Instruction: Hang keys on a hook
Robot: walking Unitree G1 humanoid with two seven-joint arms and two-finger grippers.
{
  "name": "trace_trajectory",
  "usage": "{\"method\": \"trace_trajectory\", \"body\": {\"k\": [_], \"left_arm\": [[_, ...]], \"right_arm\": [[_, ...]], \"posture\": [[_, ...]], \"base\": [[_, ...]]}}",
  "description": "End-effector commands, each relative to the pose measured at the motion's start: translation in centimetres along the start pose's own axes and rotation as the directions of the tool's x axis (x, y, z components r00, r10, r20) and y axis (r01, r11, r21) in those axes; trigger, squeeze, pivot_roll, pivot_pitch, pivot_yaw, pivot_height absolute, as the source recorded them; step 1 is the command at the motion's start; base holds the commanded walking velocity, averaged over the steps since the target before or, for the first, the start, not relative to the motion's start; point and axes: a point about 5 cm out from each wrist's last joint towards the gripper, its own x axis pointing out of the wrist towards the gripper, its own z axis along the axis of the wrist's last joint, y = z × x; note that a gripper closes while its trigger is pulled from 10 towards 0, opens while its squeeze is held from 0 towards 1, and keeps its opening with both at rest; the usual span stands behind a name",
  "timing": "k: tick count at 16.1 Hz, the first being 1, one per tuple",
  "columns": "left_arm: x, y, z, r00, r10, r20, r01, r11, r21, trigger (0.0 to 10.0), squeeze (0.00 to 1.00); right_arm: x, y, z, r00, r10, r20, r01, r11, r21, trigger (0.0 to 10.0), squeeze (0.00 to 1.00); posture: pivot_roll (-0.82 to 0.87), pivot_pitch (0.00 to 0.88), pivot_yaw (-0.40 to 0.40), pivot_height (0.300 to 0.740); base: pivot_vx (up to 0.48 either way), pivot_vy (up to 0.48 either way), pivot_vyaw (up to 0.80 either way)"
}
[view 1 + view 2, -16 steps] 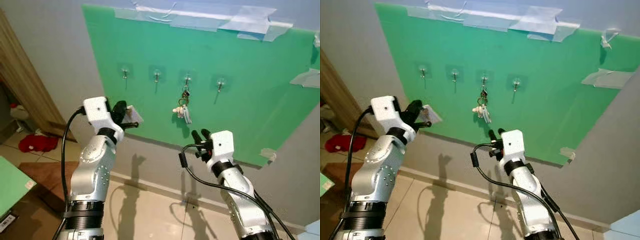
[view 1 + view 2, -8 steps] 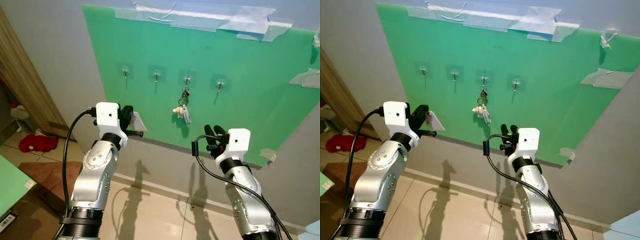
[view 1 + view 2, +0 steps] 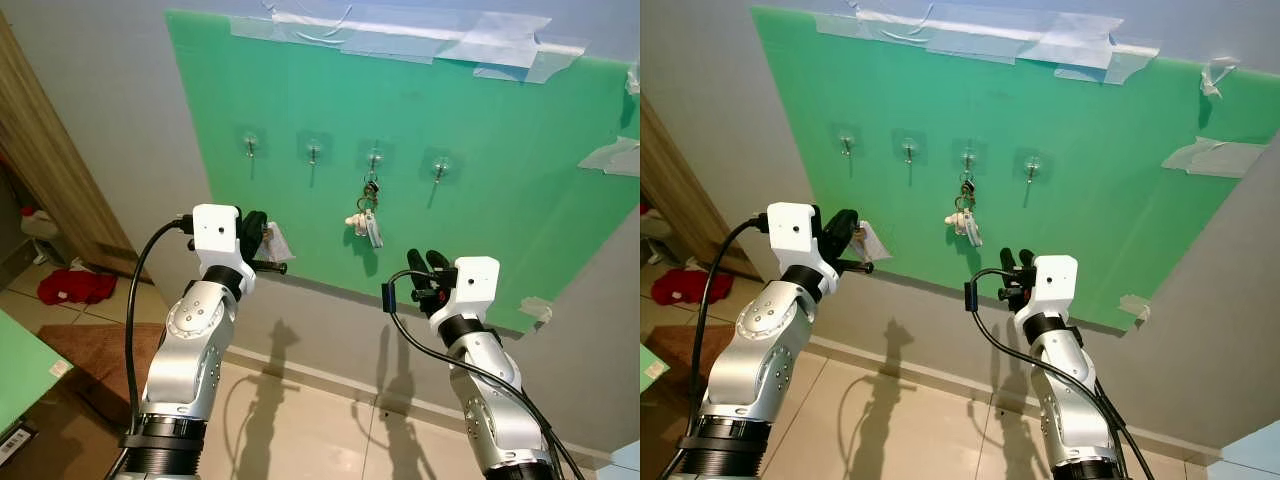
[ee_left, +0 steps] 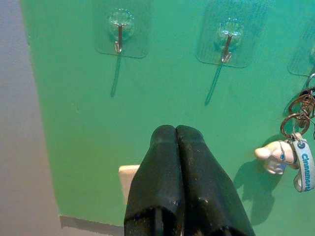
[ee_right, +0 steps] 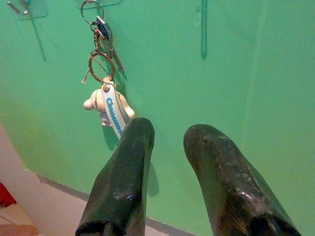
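Keys (image 3: pixel 366 215) hang from the third hook (image 3: pixel 374 158) on the green board (image 3: pixel 520 180) (a small white charm dangles with them). Below and right of the keys, the right gripper (image 3: pixel 424 262) holds its fingers apart. Left of the keys, the left gripper (image 3: pixel 252 228) pinches a white tag (image 3: pixel 277 243).
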Motion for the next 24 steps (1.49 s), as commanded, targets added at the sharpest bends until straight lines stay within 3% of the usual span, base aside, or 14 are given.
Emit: {"method": "trace_trajectory", "body": {"k": [1, 5, 7, 9, 12, 17, 21, 24], "left_arm": [[0.0, -0.1, 0.5, 1.0, -0.005, 0.022, 0.005, 1.0, 0.016, 0.0, 0.0], [0.0, -0.1, 0.5, 1.0, -0.005, 0.022, 0.005, 1.0, 0.016, 0.0, 0.0], [0.3, -0.1, 1.1, 0.996, -0.06, 0.063, 0.043, 0.969, 0.243, 0.0, 0.0], [0.2, -1.0, 0.3, 0.993, -0.107, 0.053, 0.085, 0.944, 0.32, 0.0, 0.0], [0.5, -0.6, 0.0, 0.995, -0.086, 0.044, 0.071, 0.959, 0.275, 0.0, 0.0], [0.8, -0.8, 0.2, 0.993, -0.075, 0.086, 0.055, 0.975, 0.217, 0.0, 0.0], [1.0, -0.6, 0.5, 0.992, -0.069, 0.103, 0.045, 0.974, 0.223, 0.0, 0.0], [1.1, -1.7, 1.4, 0.984, -0.116, 0.135, 0.084, 0.97, 0.226, 0.0, 0.0]], "right_arm": [[0.1, 0.0, 0.0, 1.0, 0.0, -0.006, 0.0, 1.0, 0.003, 10.0, 0.0], [0.1, 0.0, 0.0, 1.0, 0.0, -0.006, 0.0, 1.0, 0.003, 10.0, 0.0], [0.8, 0.5, -0.1, 1.0, 0.028, -0.014, -0.028, 1.0, 0.007, 10.0, 0.0], [1.5, 1.3, -0.1, 0.998, 0.067, -0.013, -0.067, 0.997, 0.039, 10.0, 0.0], [2.5, 1.2, 0.7, 0.997, 0.08, -0.005, -0.08, 0.996, 0.042, 10.0, 0.0], [2.8, 1.0, 1.0, 0.998, 0.065, 0.022, -0.065, 0.997, 0.036, 10.0, 0.0], [2.8, 1.3, 1.1, 0.997, 0.064, 0.038, -0.065, 0.997, 0.029, 10.0, 0.0], [2.8, 1.2, 1.2, 0.997, 0.064, 0.043, -0.064, 0.998, 0.007, 10.0, 0.0]], "posture": [[-0.04, 0.0, 0.028, 0.74], [-0.04, 0.0, 0.028, 0.74], [-0.04, 0.0, 0.033, 0.74], [-0.04, 0.0, 0.036, 0.74], [-0.04, 0.0, 0.031, 0.74], [-0.03, 0.0, 0.029, 0.74], [-0.03, 0.0, 0.032, 0.74], [-0.04, 0.0, 0.031, 0.74]], "base": [[0.0, 0.0, 0.0], [0.0, 0.0, 0.0], [0.0, 0.0, 0.0], [0.0, 0.0, 0.0], [0.0, 0.0, 0.0], [0.0, 0.0, 0.0], [0.0, 0.0, 0.0], [0.0, 0.0, 0.0]]}}
